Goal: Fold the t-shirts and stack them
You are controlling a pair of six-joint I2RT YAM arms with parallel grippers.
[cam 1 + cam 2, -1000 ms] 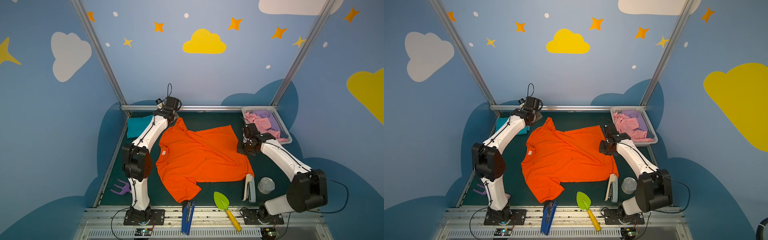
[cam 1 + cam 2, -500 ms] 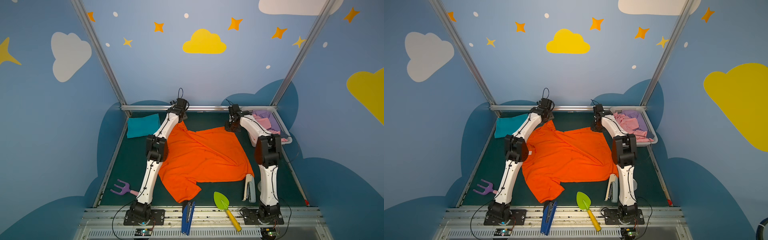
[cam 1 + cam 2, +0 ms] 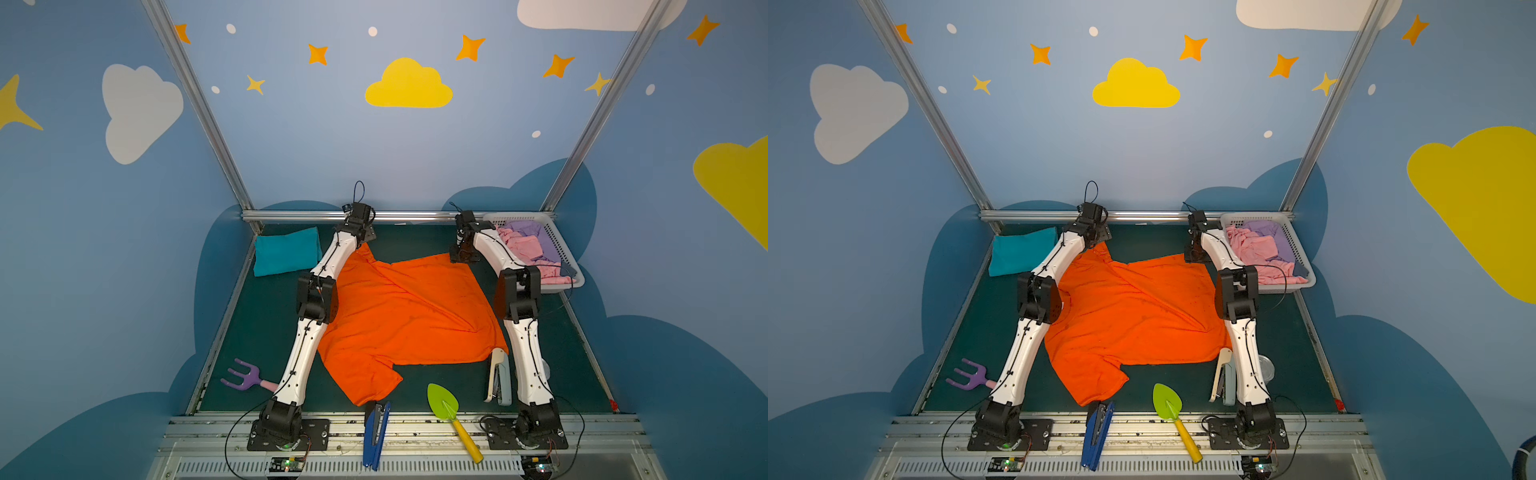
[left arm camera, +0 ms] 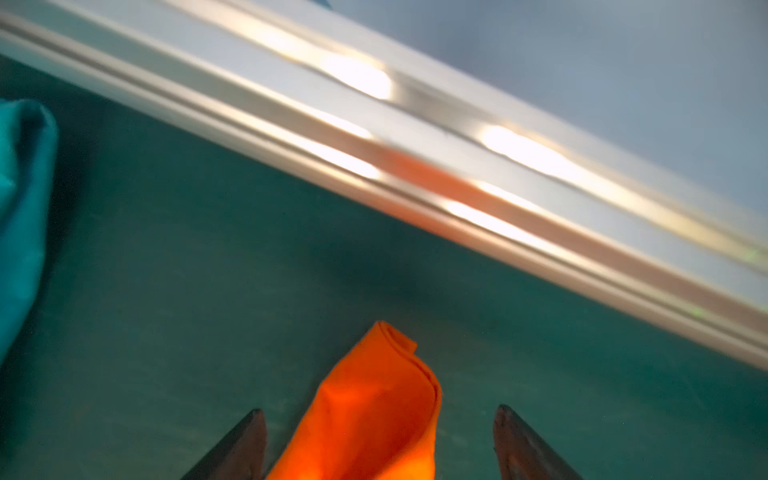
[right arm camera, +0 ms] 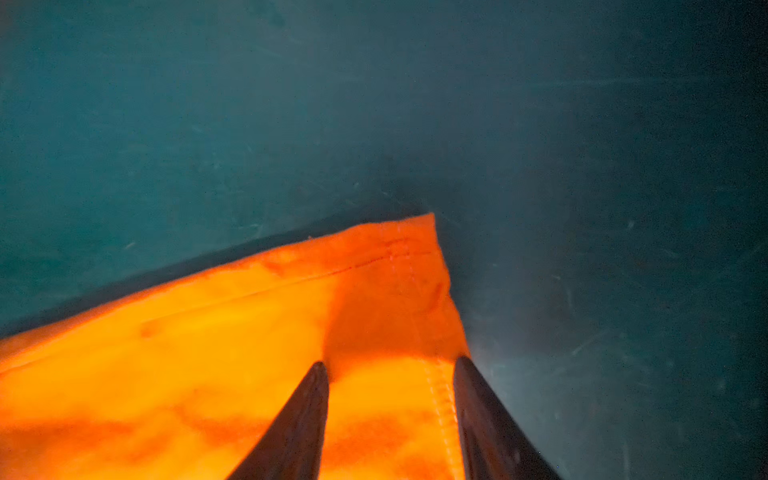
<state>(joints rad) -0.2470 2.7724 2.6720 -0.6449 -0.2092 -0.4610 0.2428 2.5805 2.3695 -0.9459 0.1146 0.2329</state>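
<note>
The orange t-shirt (image 3: 411,316) (image 3: 1133,316) lies spread on the green mat, one sleeve toward the front. The teal t-shirt (image 3: 286,251) (image 3: 1021,253) lies folded at the back left. My left gripper (image 3: 366,237) (image 4: 380,409) is over the orange shirt's far left tip (image 4: 374,395). It is open wide, and the cloth lies between the jaws, touching neither. My right gripper (image 3: 461,257) (image 5: 390,362) stands open just above the shirt's far right hem corner (image 5: 399,266).
A white basket (image 3: 515,216) of pink and purple cloth stands at the back right, beside my right arm. A purple rake (image 3: 245,376), a blue stapler (image 3: 376,432), a green shovel (image 3: 444,405) and a grey stapler (image 3: 498,378) lie along the front. A metal rail (image 3: 299,216) bounds the back.
Both arms stretched toward the back rail, the right one moving to the shirt's far right corner. Both grippers are now open over the orange cloth.
</note>
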